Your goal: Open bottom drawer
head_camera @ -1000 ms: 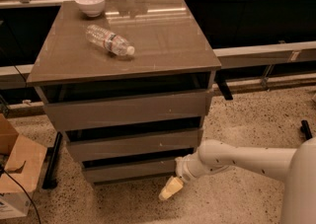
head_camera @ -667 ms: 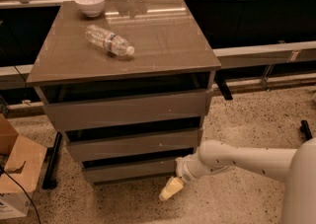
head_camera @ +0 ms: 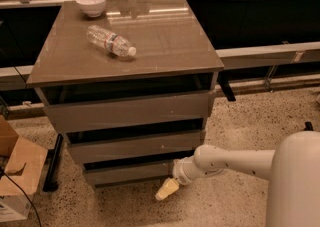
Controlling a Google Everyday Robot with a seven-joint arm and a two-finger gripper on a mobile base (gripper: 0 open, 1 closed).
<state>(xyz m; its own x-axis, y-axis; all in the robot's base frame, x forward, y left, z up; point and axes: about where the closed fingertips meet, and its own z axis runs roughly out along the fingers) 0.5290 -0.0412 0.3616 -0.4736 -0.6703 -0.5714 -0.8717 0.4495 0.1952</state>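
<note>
The bottom drawer (head_camera: 127, 172) is the lowest of three taupe fronts on the glossy grey-brown cabinet (head_camera: 150, 56). A dark gap shows above its front panel. My gripper (head_camera: 167, 189) with cream fingertips hangs at the end of the white arm (head_camera: 235, 161), just below and in front of the drawer's right end, near the floor.
A clear water bottle (head_camera: 110, 41) lies on the cabinet top, and a white bowl (head_camera: 91, 4) stands at its back left. A cardboard box (head_camera: 17, 176) sits on the floor at the left. Speckled floor (head_camera: 250, 116) extends to the right.
</note>
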